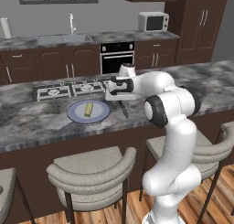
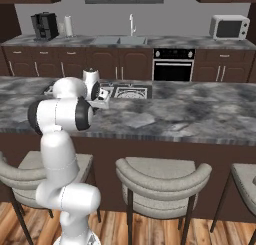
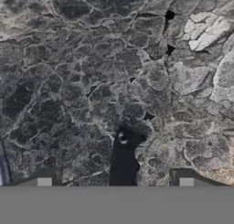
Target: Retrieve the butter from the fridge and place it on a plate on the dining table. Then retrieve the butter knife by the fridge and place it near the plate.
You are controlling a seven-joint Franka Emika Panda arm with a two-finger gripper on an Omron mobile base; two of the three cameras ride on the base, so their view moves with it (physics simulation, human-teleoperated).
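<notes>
Nearest the base, pale upholstered bar stools [image 1: 91, 170] are standing tucked under the overhang of the dining table [image 1: 32, 122], and the white arm is rising past them and bending forward over the dark marbled top. In the left base view the gripper [image 1: 119, 98] is hanging just above the stone with the butter knife [image 1: 123, 109] lying directly under it, black handle and dark blade flat on the table. In the hand view the knife [image 3: 124, 154] is sitting between the two finger tips [image 3: 44, 182], pointing toward twelve o'clock; the tips are standing wide apart with stone showing on both sides of the blade, so the fingers are released and gripping nothing. Judging from that, the knife is being left here on purpose: it is lying just beside the plate [image 1: 75, 114], at about three o'clock from it, close enough to count as near while staying off the rim. The butter [image 1: 88, 109] is resting in the middle of the plate, a short pale-yellow stick. Both halves of the task therefore appear done. Beyond the plate, at twelve o'clock, a cooktop [image 1: 68, 88] is set into the table. Farther back are the built-in oven [image 1: 117, 57], the sink [image 1: 64, 38] with its tap, and a microwave [image 1: 153, 22] on the back counter.
</notes>
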